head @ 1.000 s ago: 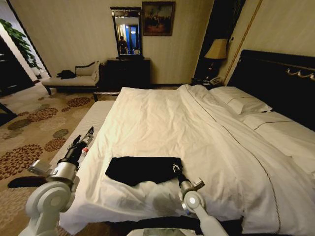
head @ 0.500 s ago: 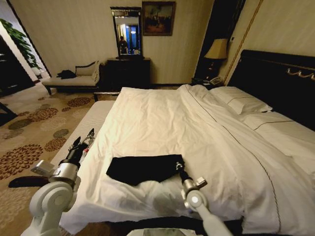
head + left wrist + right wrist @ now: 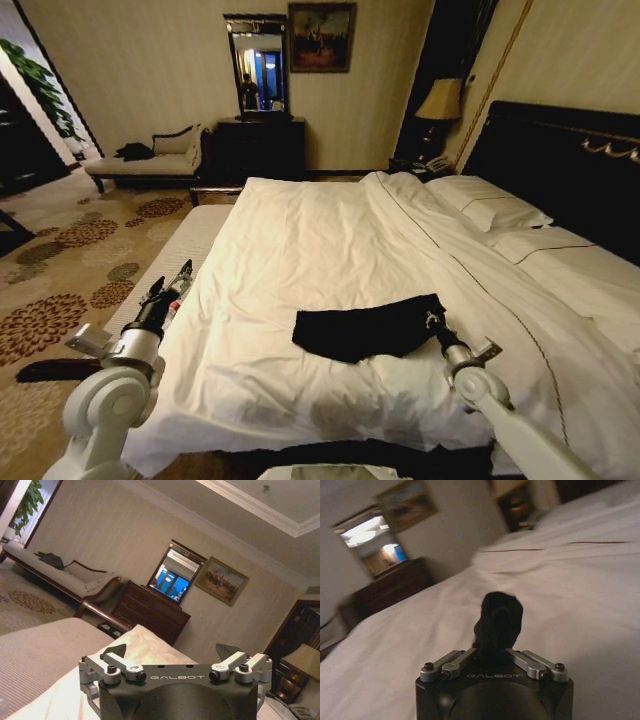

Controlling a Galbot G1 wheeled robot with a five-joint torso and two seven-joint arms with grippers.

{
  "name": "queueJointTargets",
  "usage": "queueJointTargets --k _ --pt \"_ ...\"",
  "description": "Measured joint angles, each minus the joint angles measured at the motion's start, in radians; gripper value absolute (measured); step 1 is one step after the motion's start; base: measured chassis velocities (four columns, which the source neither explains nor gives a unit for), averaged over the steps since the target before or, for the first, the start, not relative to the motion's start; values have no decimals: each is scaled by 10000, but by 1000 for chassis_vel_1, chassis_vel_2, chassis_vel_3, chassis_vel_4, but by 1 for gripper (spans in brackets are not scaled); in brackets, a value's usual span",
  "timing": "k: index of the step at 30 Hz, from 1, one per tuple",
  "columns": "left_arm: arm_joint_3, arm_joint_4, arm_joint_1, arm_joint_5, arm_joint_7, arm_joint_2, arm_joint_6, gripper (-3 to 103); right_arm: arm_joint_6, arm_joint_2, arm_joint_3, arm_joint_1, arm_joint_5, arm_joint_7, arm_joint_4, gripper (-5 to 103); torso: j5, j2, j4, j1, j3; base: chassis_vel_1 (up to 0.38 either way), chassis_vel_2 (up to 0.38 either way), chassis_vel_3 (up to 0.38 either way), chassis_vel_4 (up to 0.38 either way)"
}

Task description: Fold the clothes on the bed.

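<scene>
While the right gripper [image 3: 434, 320] pinches the near right corner of the black T-shirt [image 3: 365, 330], the garment is being pulled to the right over the white duvet of the bed [image 3: 300, 250], its right end lifted, stretching away from the gripper toward the robot's left. In the right wrist view the fingers are drawn together around a dark wad of the cloth [image 3: 497, 617], which stands up just beyond the gripper [image 3: 496, 630]; pale bedding spreads on all sides of it. The pillows [image 3: 500, 210] and dark headboard [image 3: 560, 160] lie well beyond and to the right of this gripper. The left gripper [image 3: 170, 287] hangs off the bed's left edge, above a pale bench [image 3: 175, 255] beside the patterned carpet [image 3: 60, 290], well apart from the T-shirt. Its fingers are spread, as the left wrist view shows [image 3: 175, 652], with nothing between them. Farther ahead of it stand a dark dresser [image 3: 258, 150] with a mirror [image 3: 257, 65] and a chaise [image 3: 150, 165].
</scene>
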Motion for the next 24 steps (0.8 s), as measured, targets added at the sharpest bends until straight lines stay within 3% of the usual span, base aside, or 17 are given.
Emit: queueJointTargets --k 4,7,10,11,24 --pt "-2 91 -106 -20 -1 169 -25 100 21 114 -828 196 -680 -331 702 4 -3 1 8 0 0 0 0 0 0" --pt "263 264 -336 -15 -1 308 -26 100 22 325 -1256 238 -1236 -486 1037 4 -6 2 0 -1 -1 0 0 0 0" --pt "645 497 -496 133 5 334 -25 100 42 835 -2175 778 -2051 -702 705 4 -4 2 -7 0 -1 0 0 0 0" --pt "704 546 -490 199 12 282 -29 100 48 1018 -2515 1041 -2229 -744 441 4 -3 2 1 0 -1 0 0 0 0" --pt "738 693 -571 326 15 13 -58 100 139 2194 -4240 2696 -2705 -1066 -1715 4 -5 2 0 0 0 0 0 0 0"
